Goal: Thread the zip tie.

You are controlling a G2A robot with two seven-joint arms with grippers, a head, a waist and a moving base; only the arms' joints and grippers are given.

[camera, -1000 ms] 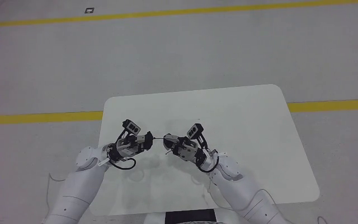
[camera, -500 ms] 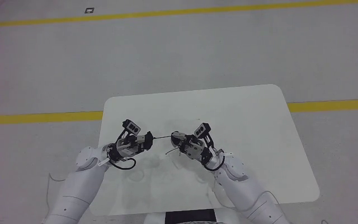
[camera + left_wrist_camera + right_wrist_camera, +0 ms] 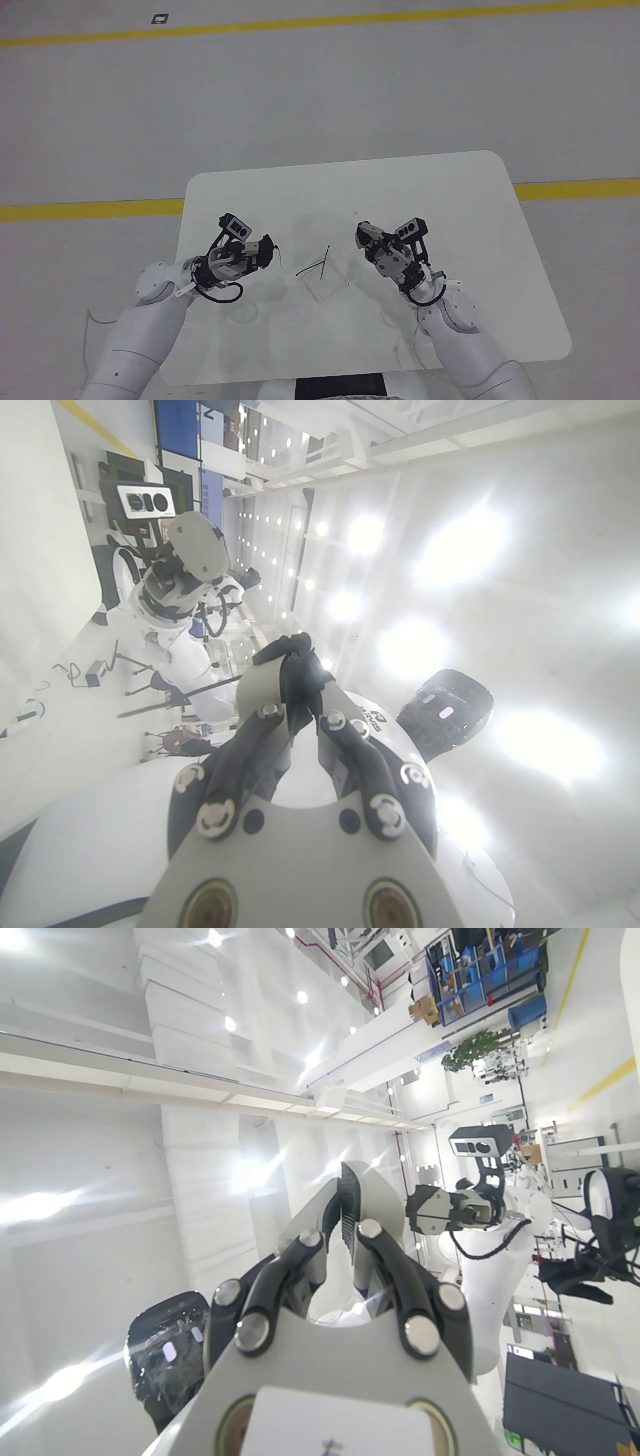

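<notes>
The white table (image 3: 450, 200) with rounded corners stands on a pale grey floor (image 3: 300, 90) crossed by yellow lines (image 3: 90, 209). The thin black zip tie (image 3: 318, 266) is over the table's near half, held in the left claw's tips and apart from the right claw. Left of it, the left claw (image 3: 266, 249) is pinched closed. Right of it, the right claw (image 3: 361, 236) is closed on nothing.
</notes>
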